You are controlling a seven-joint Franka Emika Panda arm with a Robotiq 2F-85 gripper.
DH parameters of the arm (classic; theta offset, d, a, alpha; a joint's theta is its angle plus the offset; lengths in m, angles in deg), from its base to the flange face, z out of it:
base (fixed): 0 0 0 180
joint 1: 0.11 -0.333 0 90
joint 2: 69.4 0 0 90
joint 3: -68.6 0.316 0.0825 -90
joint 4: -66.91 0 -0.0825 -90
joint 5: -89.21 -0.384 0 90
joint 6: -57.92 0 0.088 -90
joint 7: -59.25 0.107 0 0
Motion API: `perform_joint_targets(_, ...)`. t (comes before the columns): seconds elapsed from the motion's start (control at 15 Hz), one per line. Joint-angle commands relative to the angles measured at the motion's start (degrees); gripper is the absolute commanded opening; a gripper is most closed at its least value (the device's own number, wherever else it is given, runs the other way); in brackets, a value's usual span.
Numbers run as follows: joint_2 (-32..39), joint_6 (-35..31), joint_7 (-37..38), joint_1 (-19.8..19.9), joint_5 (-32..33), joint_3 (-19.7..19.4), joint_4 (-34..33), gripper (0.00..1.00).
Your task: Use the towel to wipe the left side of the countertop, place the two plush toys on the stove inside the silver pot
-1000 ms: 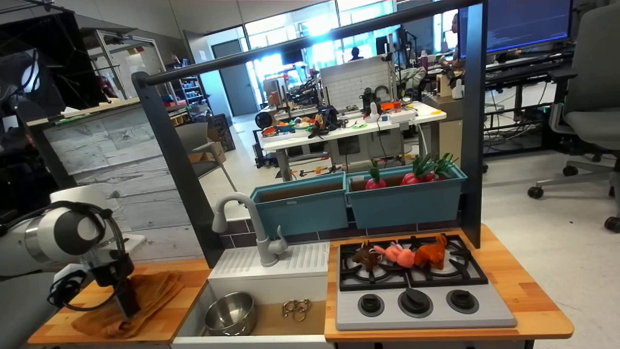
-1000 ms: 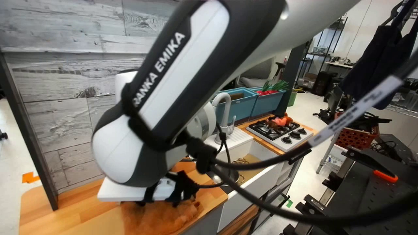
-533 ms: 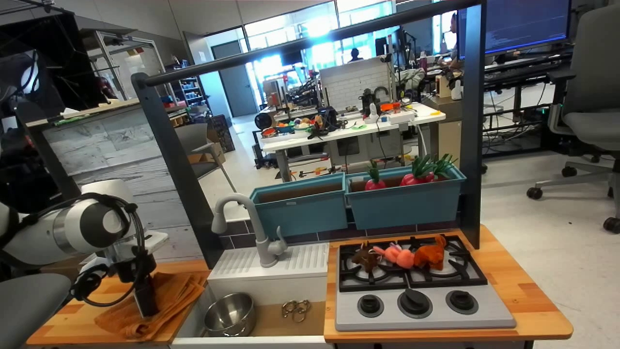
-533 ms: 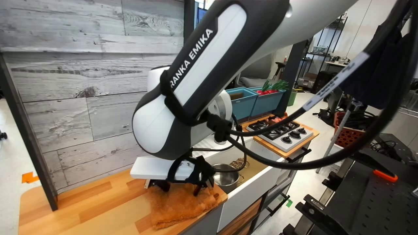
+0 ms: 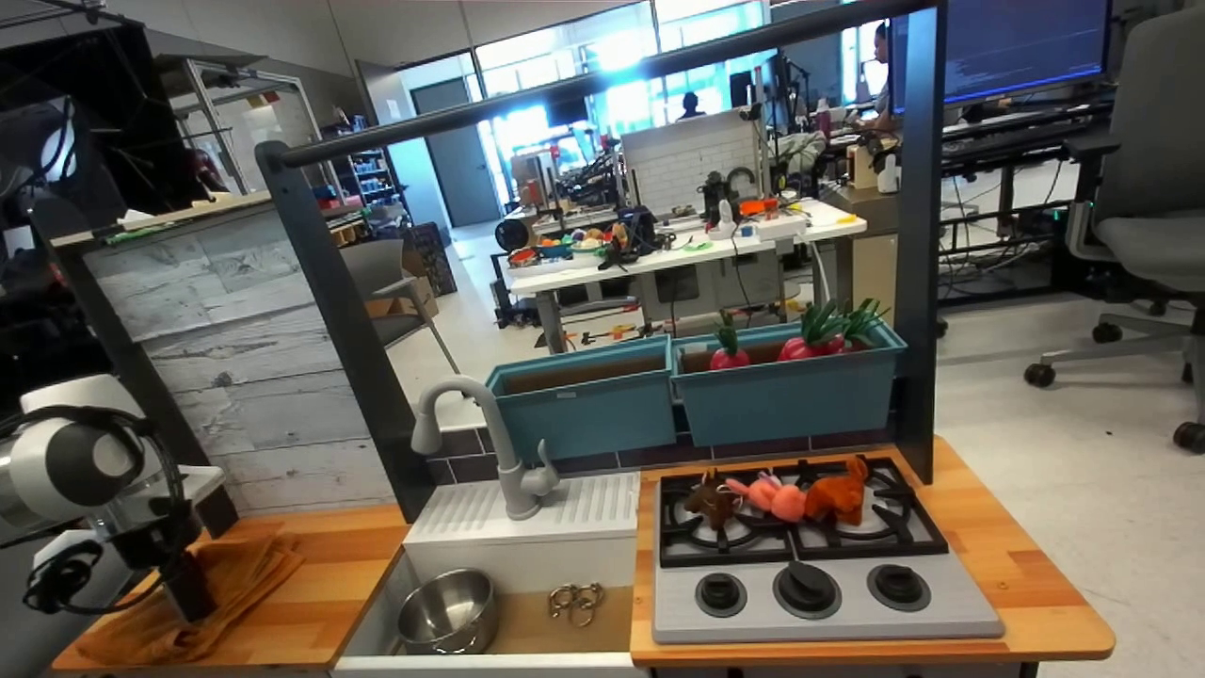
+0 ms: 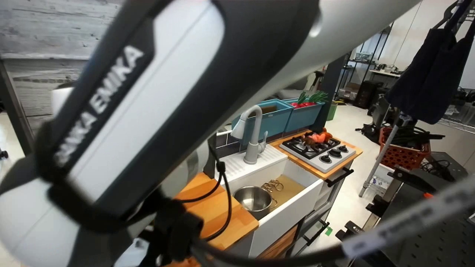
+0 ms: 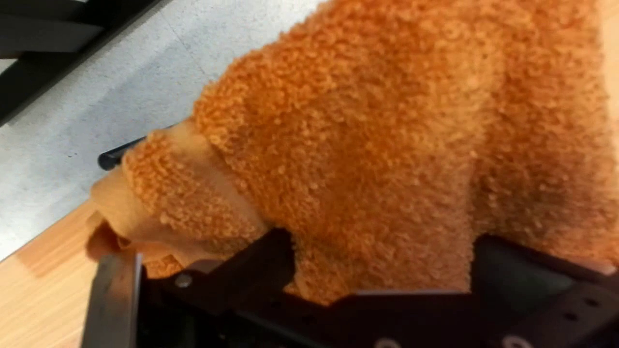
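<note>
Far L, the black two-finger gripper [image 7: 382, 241] points down into the orange-brown terry towel [image 5: 240, 576]. In the wrist view its fingers [image 7: 271, 256] stand well apart w/ cloth filling the gap; can't tell if a ruck is caught or it's only pressed. Wiping looks like the step in hand. To do it well: steady light push, long overlapping strokes, cloth moving as one sheet. Watch the edge, b/c the towel reaches it & pale grey floor [image 7: 135, 106] shows just beyond; too far & the whole thing prob. slides off.

Surface: flat honey-coloured wooden butcher-block countertop [image 5: 339, 565], light & darker staves, so terry should glide OK (the back strip by the grey-white plank panel [image 5: 292, 443] looks easy to miss). Next R, the white rectangular sink basin [image 5: 537, 664] holds the small round shiny metal pot [image 5: 447, 612]. Behind that, in the room, a cluttered white worktable [image 5: 664, 258]. Then the black-grated, grey-fronted toy stove [image 5: 759, 617] w/ three small plush toys [image 5: 787, 503] on its grates: brown, coral pink, rust (task says two; unclear which). Far R, a grey wheeled office chair [image 5: 1158, 132] stands on the floor.
</note>
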Motion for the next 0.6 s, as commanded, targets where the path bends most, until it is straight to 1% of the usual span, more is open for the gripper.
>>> perform_joint_targets(0.0,6.03,-0.51,1.80,-3.31,2.55,-1.47,-9.33,1.00)
perform_joint_targets(0.07,5.79,-0.78,1.94,-4.40,3.82,-2.96,-9.68,1.00)
perform_joint_targets(0.13,4.35,-1.53,1.63,-5.11,4.29,-4.15,-8.02,1.00)
perform_joint_targets(0.27,0.23,-1.63,0.74,-5.71,5.31,-5.19,-3.81,1.00)
perform_joint_targets(0.4,-5.57,-3.21,-0.85,-5.72,5.37,-4.96,1.96,1.00)
perform_joint_targets(0.47,-9.41,-4.63,-1.81,-5.51,5.19,-4.58,5.78,1.00)
perform_joint_targets(0.53,-11.88,-6.19,-2.76,-5.15,4.84,-4.16,8.14,1.00)
